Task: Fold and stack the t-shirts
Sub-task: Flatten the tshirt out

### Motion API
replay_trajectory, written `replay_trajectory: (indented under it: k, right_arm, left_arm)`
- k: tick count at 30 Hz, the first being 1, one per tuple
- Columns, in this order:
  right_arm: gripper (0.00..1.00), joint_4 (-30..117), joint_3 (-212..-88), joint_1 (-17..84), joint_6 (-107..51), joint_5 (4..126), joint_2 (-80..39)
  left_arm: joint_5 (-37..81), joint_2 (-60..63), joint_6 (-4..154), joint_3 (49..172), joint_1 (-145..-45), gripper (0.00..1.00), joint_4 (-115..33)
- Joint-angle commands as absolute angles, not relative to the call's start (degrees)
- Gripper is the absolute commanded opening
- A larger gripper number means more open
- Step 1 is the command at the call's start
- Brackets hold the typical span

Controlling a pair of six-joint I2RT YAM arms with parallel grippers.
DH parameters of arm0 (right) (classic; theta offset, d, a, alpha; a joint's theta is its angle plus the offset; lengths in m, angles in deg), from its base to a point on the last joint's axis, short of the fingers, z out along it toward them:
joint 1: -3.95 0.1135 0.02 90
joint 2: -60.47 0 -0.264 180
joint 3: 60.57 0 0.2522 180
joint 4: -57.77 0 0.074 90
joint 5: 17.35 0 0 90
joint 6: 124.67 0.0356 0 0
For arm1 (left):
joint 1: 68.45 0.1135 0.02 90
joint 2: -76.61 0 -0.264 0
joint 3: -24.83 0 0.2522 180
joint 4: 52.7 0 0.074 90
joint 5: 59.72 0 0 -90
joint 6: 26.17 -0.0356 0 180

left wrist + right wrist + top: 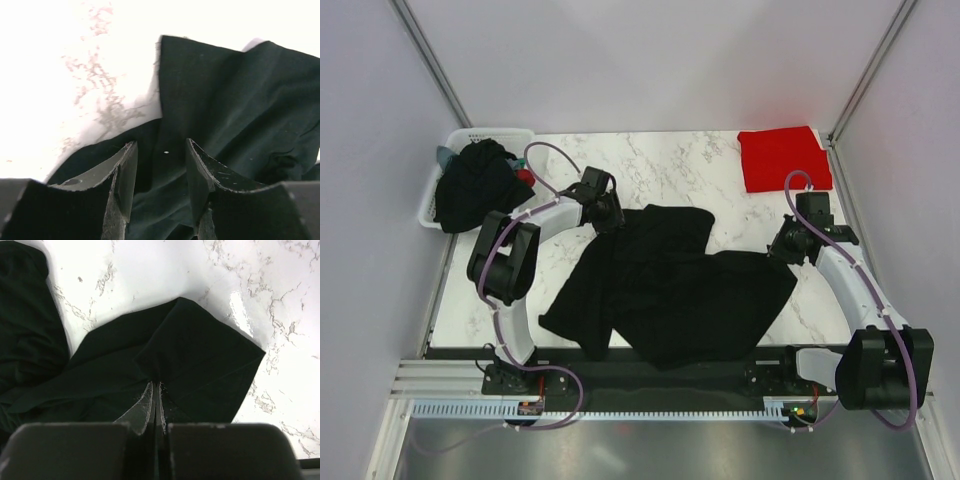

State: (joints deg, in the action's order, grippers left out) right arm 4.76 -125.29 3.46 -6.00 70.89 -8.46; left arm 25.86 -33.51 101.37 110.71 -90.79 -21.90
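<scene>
A black t-shirt [670,290] lies crumpled across the middle of the marble table [660,170]. My left gripper [611,216] is at its far left corner. In the left wrist view the left gripper [161,145] is open, its two fingers straddling a fold of the black t-shirt [240,100] without pinching it. My right gripper [778,250] is at the shirt's right edge. Seen from the right wrist, the gripper [157,384] is shut on a raised fold of the black t-shirt [200,355]. A folded red t-shirt [782,158] lies flat at the back right corner.
A white slotted basket [432,190] stands at the back left, with a heap of dark shirts [475,185] spilling over its rim. Grey walls close in the table on three sides. A black rail [650,365] runs along the near edge by the arm bases.
</scene>
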Motion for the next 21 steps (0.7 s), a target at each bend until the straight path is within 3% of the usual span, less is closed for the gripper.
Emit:
replay_trajectory:
  k: [1,11,19,21]
  right_arm:
    - [0.00,7.3,-124.3,3.7,-7.1,70.4,-9.1]
    - [0.00,7.7,-123.2,3.6,-7.3,70.2,-9.0]
    - [0.00,7.1,-123.0,3.6,-7.6,70.3,-8.1]
    - [0.00,6.7,-123.2,3.6,-7.6,70.0,-8.0]
  left_arm:
    - [25.4,-34.2,99.3,113.5,-91.9,0.49,-25.0]
    - [26.9,-31.8,100.0,112.9,-93.8,0.40,-23.8]
    - [28.8,-29.2,101.3,111.9,-94.4,0.02,-22.2]
    - [29.5,-27.3,101.3,112.9,-94.4,0.02,-20.5]
